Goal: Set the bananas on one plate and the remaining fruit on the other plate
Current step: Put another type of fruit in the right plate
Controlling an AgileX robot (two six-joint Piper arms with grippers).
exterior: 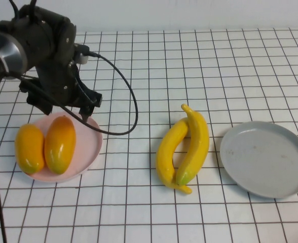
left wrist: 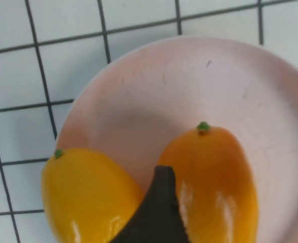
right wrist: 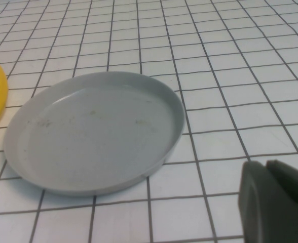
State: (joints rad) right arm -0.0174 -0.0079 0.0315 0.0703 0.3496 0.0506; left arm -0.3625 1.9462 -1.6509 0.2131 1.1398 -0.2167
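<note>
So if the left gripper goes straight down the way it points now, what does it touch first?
Probably the two mangoes on the pink plate: the left gripper hangs just above where they lie side by side. The right gripper is near the grey plate.

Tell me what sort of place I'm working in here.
Probably a lab test bench, not a kitchen: a white gridded tabletop, plastic-looking bananas and mangoes, plain plates. The left hand hovers over the pink plate; the right hand is near the grey plate.

My high view looks down across the table [exterior: 189,61]; each wrist view peers closely past my pincer at a plate.
</note>
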